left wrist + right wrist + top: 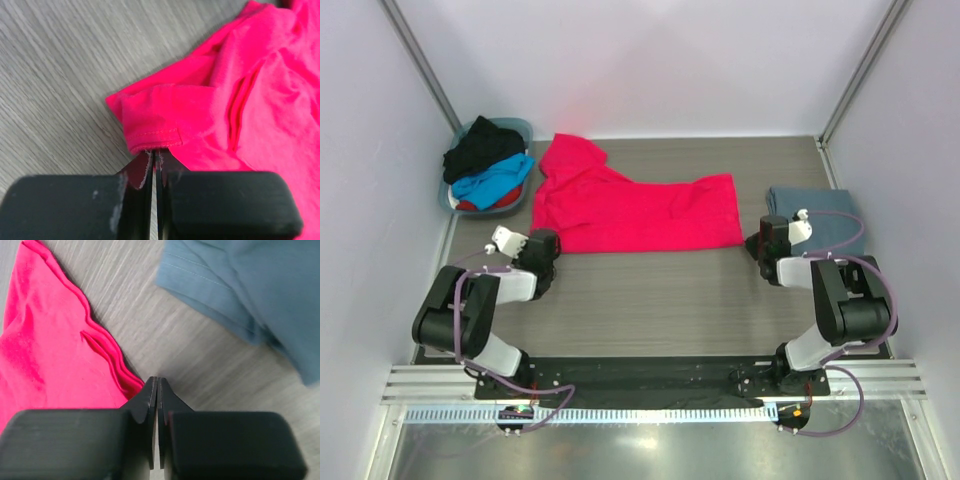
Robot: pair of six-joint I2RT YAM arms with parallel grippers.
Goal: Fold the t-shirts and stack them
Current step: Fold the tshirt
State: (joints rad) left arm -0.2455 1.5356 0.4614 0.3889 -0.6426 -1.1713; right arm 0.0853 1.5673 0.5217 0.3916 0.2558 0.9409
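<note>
Grey wood-grain table (650, 310) is seen from above, closed in by pale walls. The red-pink t-shirt (630, 205) is spread flat in the middle of it, and the grey-blue t-shirt (825, 225) is laid as a neat rectangle at the right edge. At the far left corner a basket (446, 192) is filled with a black shirt (480, 148), a bright blue shirt (500, 178) and a red shirt (485, 206). The left gripper (542, 245) is placed at the near left corner of the red-pink t-shirt, and the right gripper (772, 238) at its near right corner.

From the left wrist, the left gripper (156, 159) is shown with its jaws pressed together. The tips touch a stitched hem of the red-pink t-shirt (240, 100). Whether cloth is caught between them cannot be told.

From the right wrist, the right gripper (157, 385) is also shown pressed together, just beside the layered corner of the red-pink t-shirt (50, 355). The grey-blue t-shirt (250, 285) is seen apart from it, at the upper right.
</note>
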